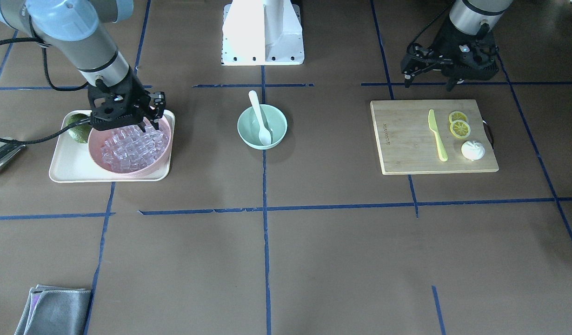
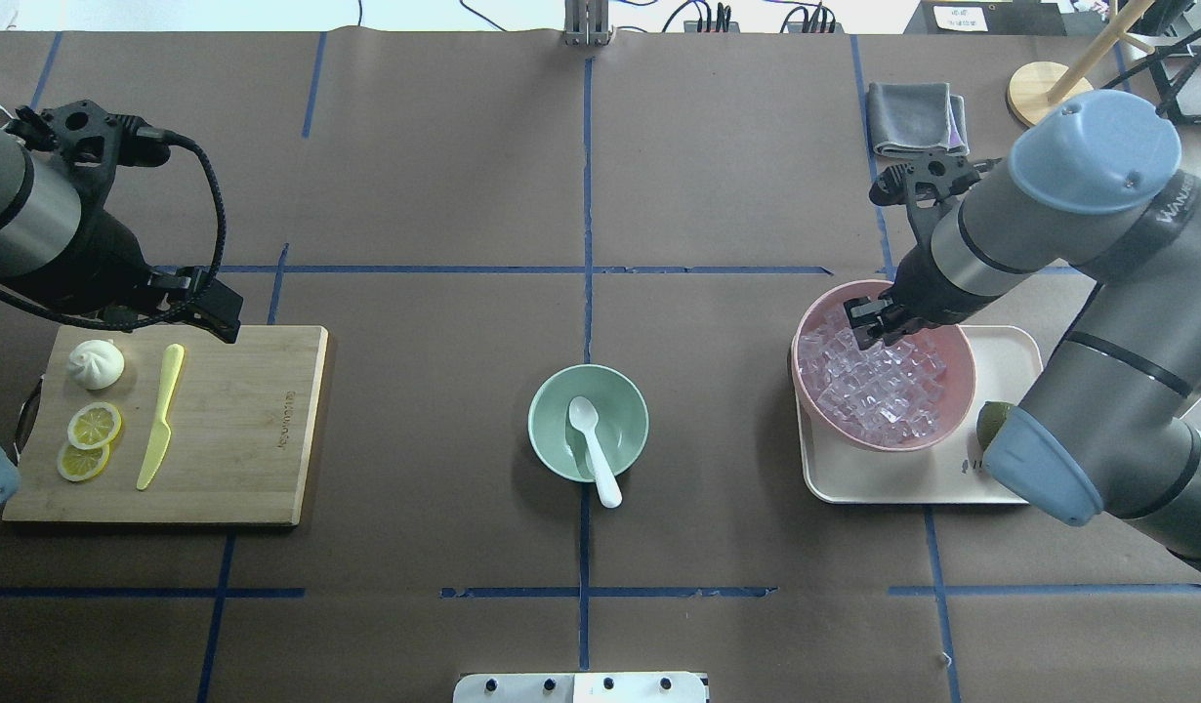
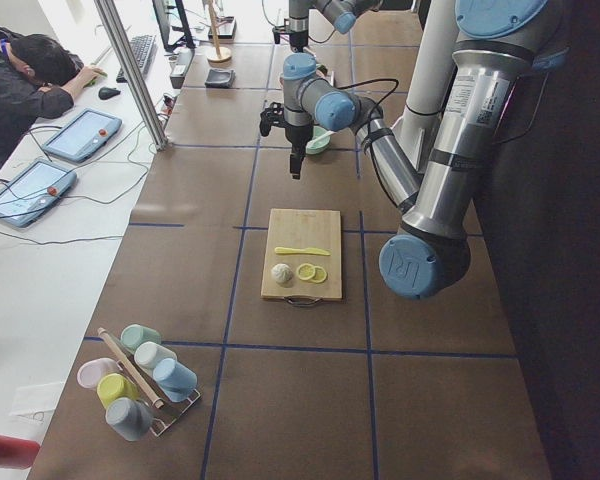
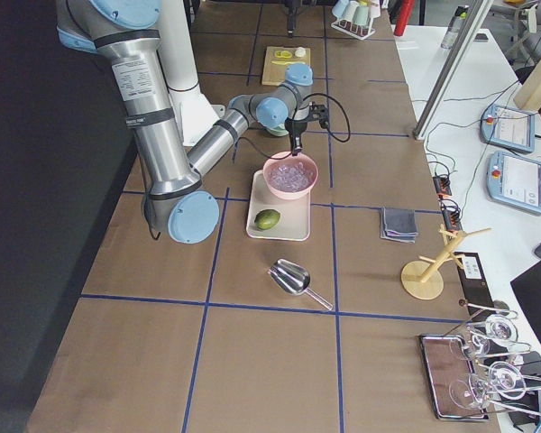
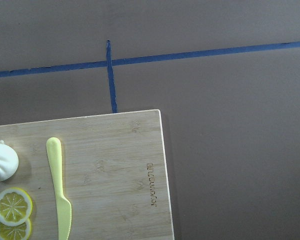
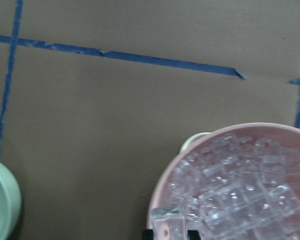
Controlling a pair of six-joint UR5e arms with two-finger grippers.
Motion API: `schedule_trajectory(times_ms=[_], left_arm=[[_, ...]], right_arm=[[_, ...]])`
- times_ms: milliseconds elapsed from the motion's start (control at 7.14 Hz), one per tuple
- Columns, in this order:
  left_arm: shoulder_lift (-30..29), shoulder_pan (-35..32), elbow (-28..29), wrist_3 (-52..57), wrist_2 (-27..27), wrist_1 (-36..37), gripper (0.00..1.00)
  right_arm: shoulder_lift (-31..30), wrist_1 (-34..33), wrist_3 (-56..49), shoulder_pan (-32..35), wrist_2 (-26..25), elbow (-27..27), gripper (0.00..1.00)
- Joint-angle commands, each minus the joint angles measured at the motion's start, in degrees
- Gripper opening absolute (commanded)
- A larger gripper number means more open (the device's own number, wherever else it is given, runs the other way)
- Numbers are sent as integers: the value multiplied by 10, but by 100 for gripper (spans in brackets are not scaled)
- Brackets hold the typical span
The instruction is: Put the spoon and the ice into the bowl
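Observation:
The mint-green bowl (image 1: 277, 122) (image 2: 552, 408) stands at the table's middle with the white spoon (image 1: 260, 117) (image 2: 593, 447) lying in it, handle over the rim. Clear ice cubes (image 1: 132, 146) (image 2: 879, 391) (image 6: 240, 192) fill a larger pink bowl (image 2: 957, 366). My right gripper (image 1: 149, 122) (image 2: 879, 327) (image 6: 169, 233) hangs over the pink bowl's edge nearest the green bowl, shut on one ice cube (image 6: 167, 219) between its fingertips. My left gripper (image 1: 428, 79) (image 2: 205, 312) hovers open and empty at the far edge of the cutting board. The green bowl's rim shows in the right wrist view (image 6: 5, 200).
The pink bowl sits on a cream tray (image 1: 72, 167) (image 2: 1011, 483) with an avocado (image 1: 77, 132). A wooden cutting board (image 1: 407, 139) (image 2: 249, 430) (image 5: 115, 170) holds a yellow-green knife (image 2: 161, 415), lemon slices (image 2: 93, 428) and a white bun (image 2: 96, 363). A grey cloth (image 2: 911, 117) and a metal scoop (image 4: 293, 275) lie nearby.

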Motion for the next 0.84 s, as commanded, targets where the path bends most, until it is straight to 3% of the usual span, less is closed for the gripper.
schedule_trajectory(times_ms=[0, 420, 701], left_arm=[[62, -50, 0, 85, -22, 1, 100], [149, -150, 2, 259, -22, 0, 100], [170, -168, -2, 273, -21, -1, 100]], right_arm=[[98, -3, 106, -64, -45, -52, 0], [199, 1, 187, -143, -114, -143, 0], [209, 23, 199, -163, -121, -167, 3]])
